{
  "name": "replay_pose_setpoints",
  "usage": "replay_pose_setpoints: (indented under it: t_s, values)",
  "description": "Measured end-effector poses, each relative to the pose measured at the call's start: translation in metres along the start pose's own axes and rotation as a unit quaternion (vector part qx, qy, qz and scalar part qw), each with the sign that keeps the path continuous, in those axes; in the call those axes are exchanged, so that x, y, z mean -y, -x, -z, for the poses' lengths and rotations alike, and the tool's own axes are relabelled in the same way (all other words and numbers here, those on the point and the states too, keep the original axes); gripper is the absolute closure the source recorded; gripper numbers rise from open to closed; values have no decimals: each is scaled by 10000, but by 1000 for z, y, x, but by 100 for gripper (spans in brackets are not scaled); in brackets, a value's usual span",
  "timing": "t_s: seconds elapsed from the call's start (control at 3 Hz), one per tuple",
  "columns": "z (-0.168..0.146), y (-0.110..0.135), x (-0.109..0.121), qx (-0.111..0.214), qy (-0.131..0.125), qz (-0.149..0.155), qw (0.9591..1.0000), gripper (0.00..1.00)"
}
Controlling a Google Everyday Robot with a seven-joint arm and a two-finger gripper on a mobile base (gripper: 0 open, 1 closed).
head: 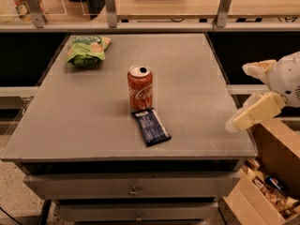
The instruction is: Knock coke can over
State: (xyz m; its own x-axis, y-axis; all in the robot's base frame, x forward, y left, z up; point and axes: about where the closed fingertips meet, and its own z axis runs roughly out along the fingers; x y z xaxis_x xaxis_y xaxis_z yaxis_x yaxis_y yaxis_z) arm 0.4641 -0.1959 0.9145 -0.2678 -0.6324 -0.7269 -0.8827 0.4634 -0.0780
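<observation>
The coke can point(140, 87) stands upright near the middle of the grey table point(70, 125), silver top with its dark opening facing up. My gripper point(238, 97) is at the right edge of the view, beside the table's right edge, well to the right of the can and apart from it. Its two cream fingers point(255, 111) are spread open and hold nothing.
A flat dark-blue snack bar wrapper point(150, 126) lies just in front of the can. A green chip bag point(86, 49) lies at the table's back left. A cardboard box point(272, 172) with items stands on the floor at lower right. A shelf rail runs behind the table.
</observation>
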Motion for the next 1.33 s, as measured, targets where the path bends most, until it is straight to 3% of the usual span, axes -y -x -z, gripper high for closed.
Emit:
replay_pose_setpoints:
  t_s: [0.33,0.67,1.0,1.33]
  values:
    - [0,0,0,-11,0,5,10000,0]
    - [-13,12,-8,439,134,161,9988,0]
    - [-48,33,-25,1268,402,390,9904,0]
    - [-89,54,-42,1803,715,499,9797,0]
